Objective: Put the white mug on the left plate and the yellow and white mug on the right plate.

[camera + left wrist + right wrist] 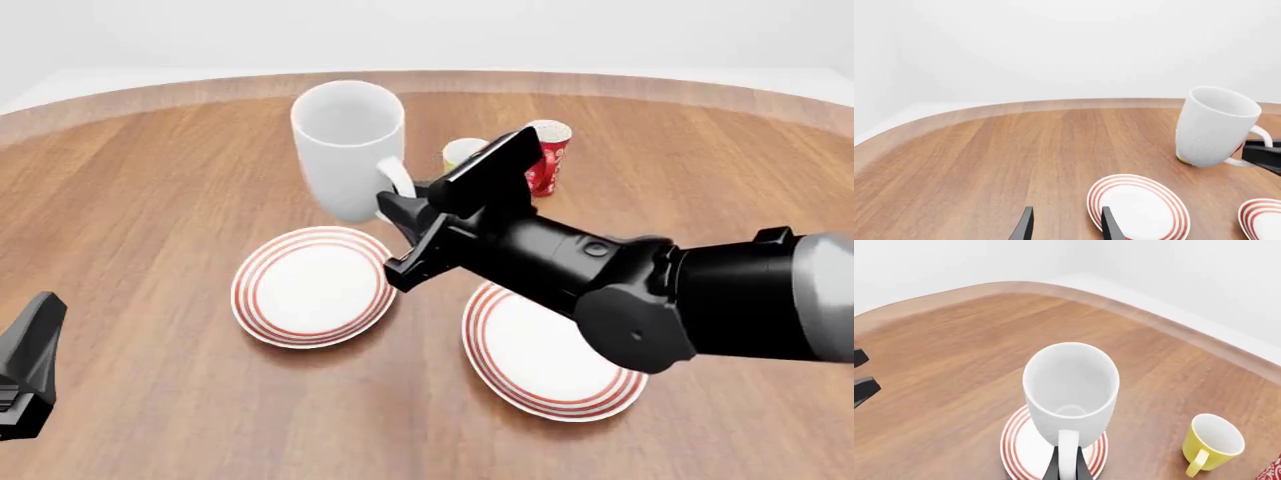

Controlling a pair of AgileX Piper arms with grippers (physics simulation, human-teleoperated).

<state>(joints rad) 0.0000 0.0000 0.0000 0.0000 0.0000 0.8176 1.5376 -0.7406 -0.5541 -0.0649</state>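
Note:
My right gripper [400,205] is shut on the loop handle of the large white mug [347,145]. It holds the mug slightly tilted by the far rim of the left plate [314,285]. In the right wrist view the white mug [1071,390] sits in front of that plate [1019,446], with the fingers [1067,471] pinching the handle. The larger right plate [547,355] lies bare under the right arm. The yellow and white mug [462,152] stands behind the arm, partly hidden, and shows in the right wrist view [1213,442]. My left gripper [1066,227] is open and empty, near the left plate [1137,207].
A slim red cup with white patterns [550,158] stands right of the yellow mug. The left arm's gripper [27,370] sits at the table's near left. The rectangular wooden table's far edge [427,80] runs straight behind the cups.

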